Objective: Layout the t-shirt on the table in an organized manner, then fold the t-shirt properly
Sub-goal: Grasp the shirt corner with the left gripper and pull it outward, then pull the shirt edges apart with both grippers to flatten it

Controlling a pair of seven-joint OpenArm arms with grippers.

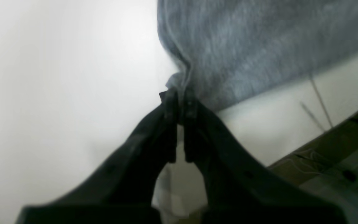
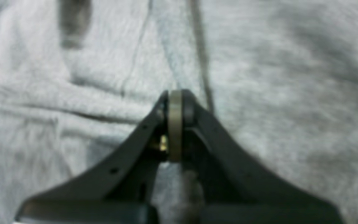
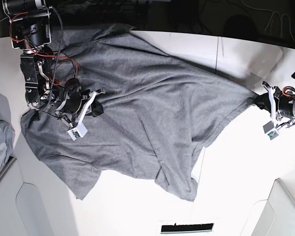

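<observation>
The t-shirt (image 3: 137,108) sprawls crumpled across the table (image 3: 236,187), long axis running left to right. At the right tip, the left gripper (image 3: 259,101) is pinched tight on the cloth's corner, arm raised and reaching in. The right gripper (image 3: 96,109), jaws together and empty, hovers over the left side.

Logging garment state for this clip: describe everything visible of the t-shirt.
The t-shirt is plain heather-grey knit, spread wrinkled and skewed across the white table. The left gripper is shut on one pulled-out corner at the table's edge; the right gripper is shut, over the cloth.
</observation>
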